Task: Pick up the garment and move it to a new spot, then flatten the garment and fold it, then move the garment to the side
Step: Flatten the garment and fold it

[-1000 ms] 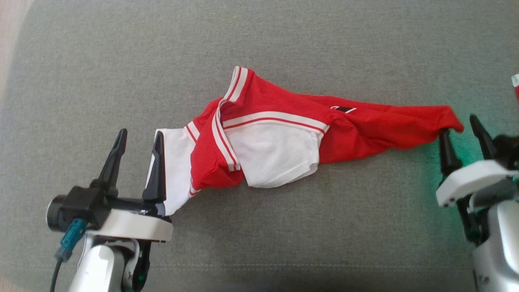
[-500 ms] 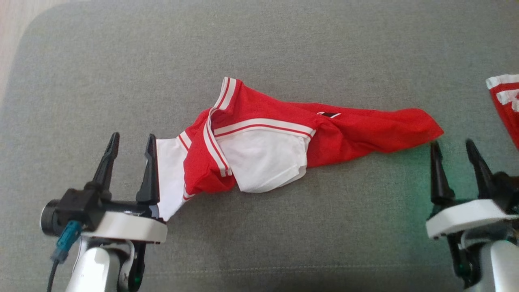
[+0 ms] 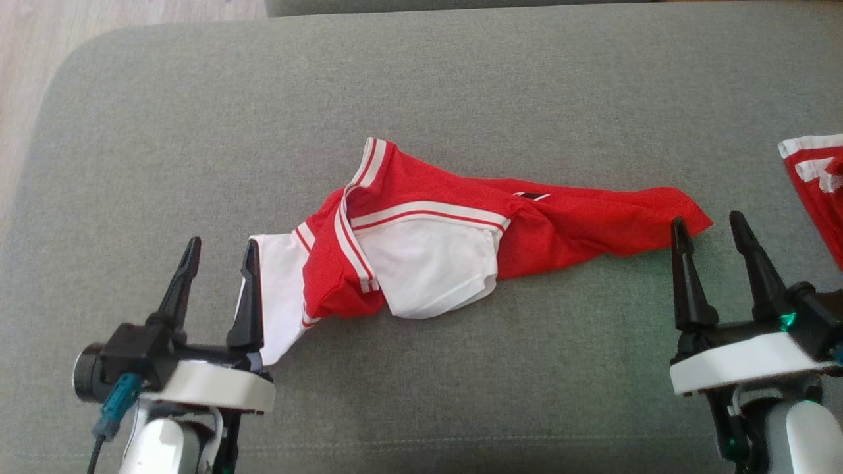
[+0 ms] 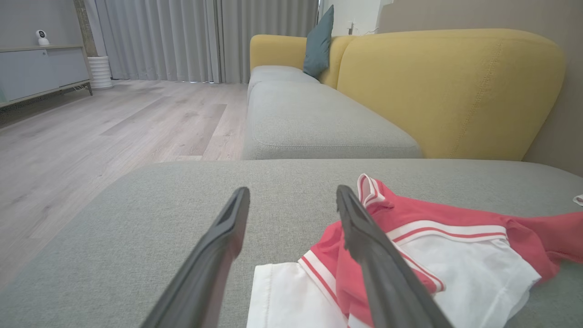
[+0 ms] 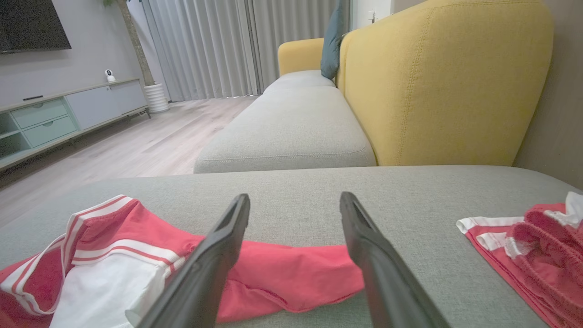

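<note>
Garment [image 3: 461,243] [image 4: 455,255] [image 5: 282,269] is on the grey sofa cushion [image 3: 461,79] [image 4: 159,205] [image 5: 432,205], roughly mid-cushion. It is strung out left to right, bunched, not flat. White panel and red body, with white striped trim. White corner points to the robot's left, a long red tail to its right. Small black patch [image 3: 530,195] on the red part.

Left gripper [image 3: 222,241] [image 4: 293,190]: jaws spread, nothing between them but cushion and the white corner's edge. In the head view its right finger overlaps the white edge. In the left wrist view the white corner sits low between the fingers and runs under the right one. Can't tell whether it touches the cloth.

Right gripper [image 3: 707,217] [image 5: 294,196]: jaws spread, not pinching. In the head view its left fingertip overlaps the end of the red tail. In the right wrist view the tail runs across behind the gap and ends about at the right finger. Contact unclear there too.

Second red-and-white garment [image 3: 820,191] [image 5: 537,246] lies at the cushion's far right, apart from the first, beyond the right gripper.

Background: yellow backrest [image 4: 446,91] [image 5: 432,82], teal pillow [image 4: 319,41] [image 5: 334,41], another grey seat [image 4: 314,123] [image 5: 291,132] past the cushion, wood floor [image 3: 26,79] [image 4: 114,123] [image 5: 136,146], grey curtains [image 4: 182,36] [image 5: 205,45], low cabinet [image 5: 68,114].
</note>
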{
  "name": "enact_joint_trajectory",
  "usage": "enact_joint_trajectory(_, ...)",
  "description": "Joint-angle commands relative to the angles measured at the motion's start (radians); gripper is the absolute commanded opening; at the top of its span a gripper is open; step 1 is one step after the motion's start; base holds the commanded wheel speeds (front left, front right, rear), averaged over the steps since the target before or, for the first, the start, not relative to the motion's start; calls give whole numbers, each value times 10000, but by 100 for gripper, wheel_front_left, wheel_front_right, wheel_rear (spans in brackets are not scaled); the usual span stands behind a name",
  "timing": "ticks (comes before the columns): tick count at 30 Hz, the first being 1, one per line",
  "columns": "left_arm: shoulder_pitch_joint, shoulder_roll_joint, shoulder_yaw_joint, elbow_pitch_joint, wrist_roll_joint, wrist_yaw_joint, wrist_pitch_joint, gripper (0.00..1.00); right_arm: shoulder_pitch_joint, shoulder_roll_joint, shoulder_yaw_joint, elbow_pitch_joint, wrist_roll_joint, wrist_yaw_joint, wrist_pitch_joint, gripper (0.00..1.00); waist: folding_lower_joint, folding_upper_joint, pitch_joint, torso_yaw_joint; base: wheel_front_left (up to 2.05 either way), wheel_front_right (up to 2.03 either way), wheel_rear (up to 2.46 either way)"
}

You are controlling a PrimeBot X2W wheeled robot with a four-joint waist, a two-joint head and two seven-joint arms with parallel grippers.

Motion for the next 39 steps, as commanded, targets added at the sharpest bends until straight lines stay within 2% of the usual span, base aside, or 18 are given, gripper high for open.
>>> enact_joint_trajectory(1,-135,59,259,-301,60,38,-120,100,-138,-45,277,-414,87,-7,28,100,0,0,-4,6,0,0,0)
enact_joint_trajectory(8,-125,93,189,-285,61,39,-120,100,-88,-42,315,-424,229,-7,54,100,0,0,-32,12,0,0,0)
enact_joint_trajectory(12,-51,48,-129,-215,-174,-283,138,100,-45,-41,359,-389,288,-7,76,100,0,0,-82,21,0,0,0)
enact_joint_trajectory(15,65,38,-541,-19,-321,-623,698,100,-8,-41,396,-361,332,-7,106,100,0,0,-84,21,0,0,0)
enact_joint_trajectory(20,127,100,-1030,425,-490,-929,1478,100,-6,-40,464,-288,412,-7,116,100,0,0,-15,-28,0,0,0)
enact_joint_trajectory(26,-245,292,-993,1017,-417,-822,1768,100,-86,-40,509,-291,505,-7,108,100,0,0,159,-94,0,0,0)
enact_joint_trajectory(27,-346,281,-912,1123,-507,-825,1700,84,-109,-40,526,-296,510,-7,103,100,0,0,189,-114,0,0,0)
enact_joint_trajectory(28,-468,304,-789,1204,-515,-742,1564,0,-126,-40,534,-300,521,-7,98,100,0,0,211,-128,0,0,0)
enact_joint_trajectory(31,-846,459,-541,1585,-513,-617,1413,0,-142,-40,500,-321,591,-7,78,100,0,0,290,-155,0,0,0)
enact_joint_trajectory(39,-2691,862,-163,2696,-461,-669,816,0,-239,-40,480,-296,687,-7,76,100,0,0,556,-180,0,0,0)
